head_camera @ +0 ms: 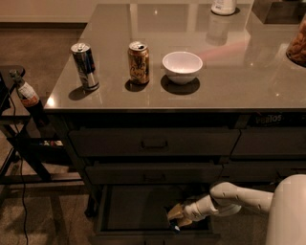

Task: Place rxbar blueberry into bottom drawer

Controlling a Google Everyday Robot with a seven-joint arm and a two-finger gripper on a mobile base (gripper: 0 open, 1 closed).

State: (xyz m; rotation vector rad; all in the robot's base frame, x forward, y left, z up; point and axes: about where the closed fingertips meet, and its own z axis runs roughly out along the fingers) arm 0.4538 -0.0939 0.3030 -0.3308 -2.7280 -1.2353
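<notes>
The bottom drawer [129, 210] is pulled open below two handled drawers, showing a flat dark interior. My white arm reaches in from the lower right, and my gripper [175, 219] is inside the drawer near its front right part. A small dark bit shows at the gripper's tip near the drawer floor; I cannot tell whether it is the rxbar blueberry, which I do not clearly see.
On the counter [239, 86] stand a blue-silver can [85, 66], a gold-brown can [138, 62] and a white bowl [182, 66]. A white container [223, 6] stands at the back. A dark stand with a bottle [27, 94] is at the left.
</notes>
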